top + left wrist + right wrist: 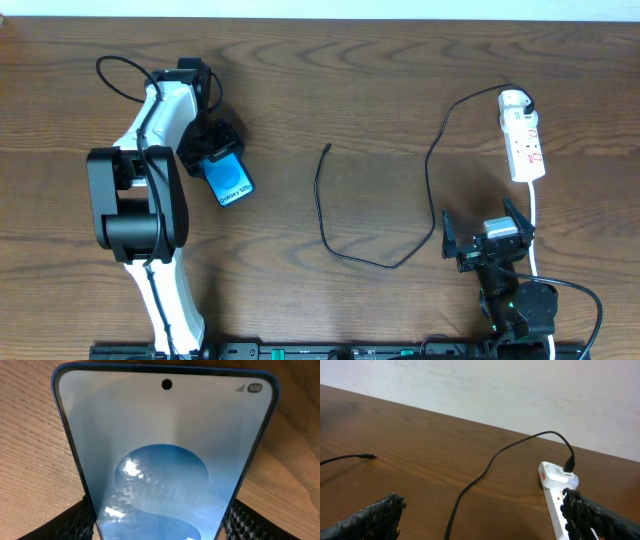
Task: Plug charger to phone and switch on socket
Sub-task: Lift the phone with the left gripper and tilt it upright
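Phone [165, 460] first, since it fills my left wrist view: blue screen up, camera hole at the far end, and a ribbed pad [75, 522] against each long edge. My left claw [162, 521] is clamped across its width. I judge that hold is there to steady the handset so its port stays put while a plug is pushed in.

My right claw [482, 515] hangs with its fingers spread wide and nothing between them, well above the table [380, 60], just beside the white cord [535, 230] of the socket [525, 145]. From there it faces both things it has to work on.

By count: one phone, one charger [428, 180], one socket strip, two arms. The charger's white head [568, 465] already sits in the strip's rounded far end, so only the thin end is free. That small tip [327, 149] lies on bare wood at mid-table, well apart from the phone and from both claws.

Red marks show on the strip – too small for me to count them or read the switch.

Nothing is joined to the phone yet; I would say fetching that tip is the job in hand, and the switch comes after
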`<move>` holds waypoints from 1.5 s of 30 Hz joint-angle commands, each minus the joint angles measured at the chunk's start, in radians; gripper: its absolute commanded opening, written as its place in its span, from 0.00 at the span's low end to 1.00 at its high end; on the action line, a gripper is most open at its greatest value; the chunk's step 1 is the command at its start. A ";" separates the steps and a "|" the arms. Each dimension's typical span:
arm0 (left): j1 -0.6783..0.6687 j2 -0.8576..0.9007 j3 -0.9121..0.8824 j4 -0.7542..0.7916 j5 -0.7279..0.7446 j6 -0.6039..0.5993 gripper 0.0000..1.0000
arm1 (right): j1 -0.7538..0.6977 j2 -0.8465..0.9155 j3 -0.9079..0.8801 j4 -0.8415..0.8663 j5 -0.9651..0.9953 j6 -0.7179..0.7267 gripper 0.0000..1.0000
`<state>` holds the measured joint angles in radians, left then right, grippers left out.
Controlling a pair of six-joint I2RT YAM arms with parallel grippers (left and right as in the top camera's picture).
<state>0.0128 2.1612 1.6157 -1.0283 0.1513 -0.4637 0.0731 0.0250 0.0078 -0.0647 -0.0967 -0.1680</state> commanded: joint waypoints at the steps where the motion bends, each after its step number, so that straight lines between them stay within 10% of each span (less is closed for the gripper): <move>1: 0.003 -0.047 0.002 -0.018 0.006 0.006 0.67 | -0.006 -0.005 -0.002 -0.003 0.001 0.011 0.99; 45: 0.003 -0.130 0.005 0.020 0.412 -0.223 0.66 | -0.006 -0.005 -0.002 -0.003 0.001 0.011 0.99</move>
<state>0.0128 2.0632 1.6157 -1.0061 0.4892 -0.6773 0.0731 0.0250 0.0078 -0.0647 -0.0967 -0.1680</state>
